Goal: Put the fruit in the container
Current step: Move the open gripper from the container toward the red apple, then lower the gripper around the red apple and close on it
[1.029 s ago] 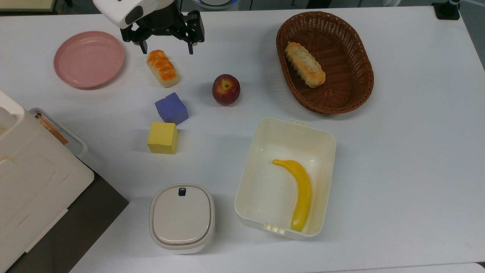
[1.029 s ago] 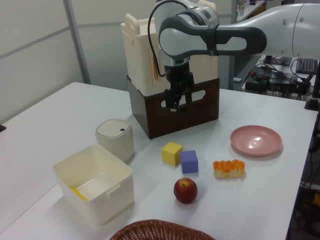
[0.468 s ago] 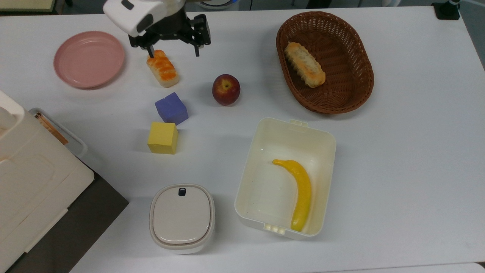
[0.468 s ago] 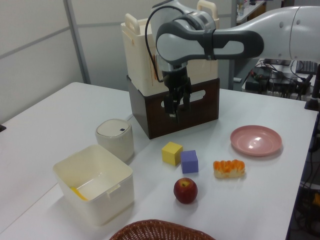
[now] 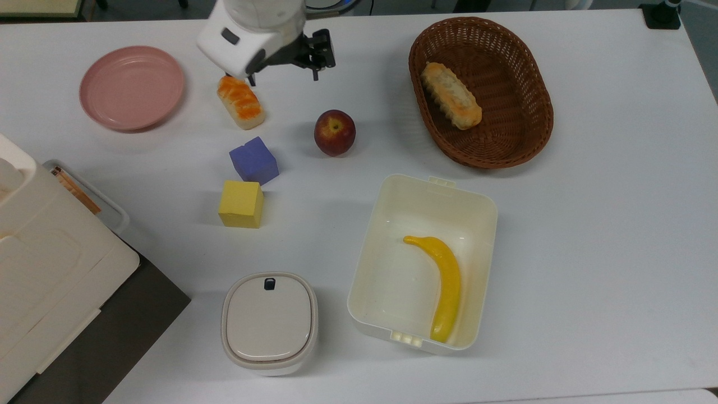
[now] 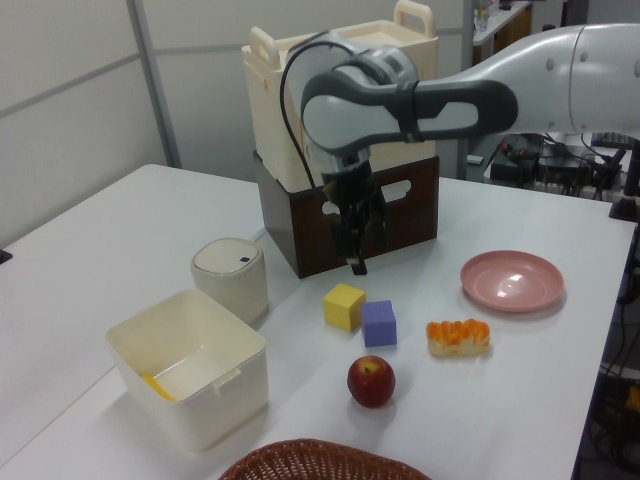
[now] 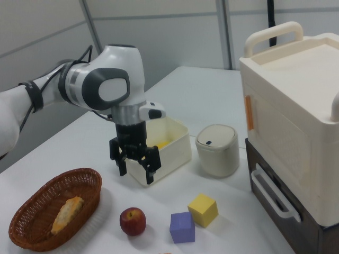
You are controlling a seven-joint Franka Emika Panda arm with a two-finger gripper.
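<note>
The claw [image 7: 135,174] hangs released, fingers spread, above the desk [image 5: 589,235] near its far edge in the top view. The fruit [image 5: 335,132] sits mid-desk, apart from the container [image 5: 381,207], which holds a banana [image 5: 444,283].

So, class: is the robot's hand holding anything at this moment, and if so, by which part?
Nothing is held. The hand hangs open in the air, with the apple on the table, untouched.

Robotics lab, white desk [image 5: 589,235] with staged toy props, partition panels [image 6: 70,110], cabled equipment [image 6: 545,155] beyond desk's edge
</note>
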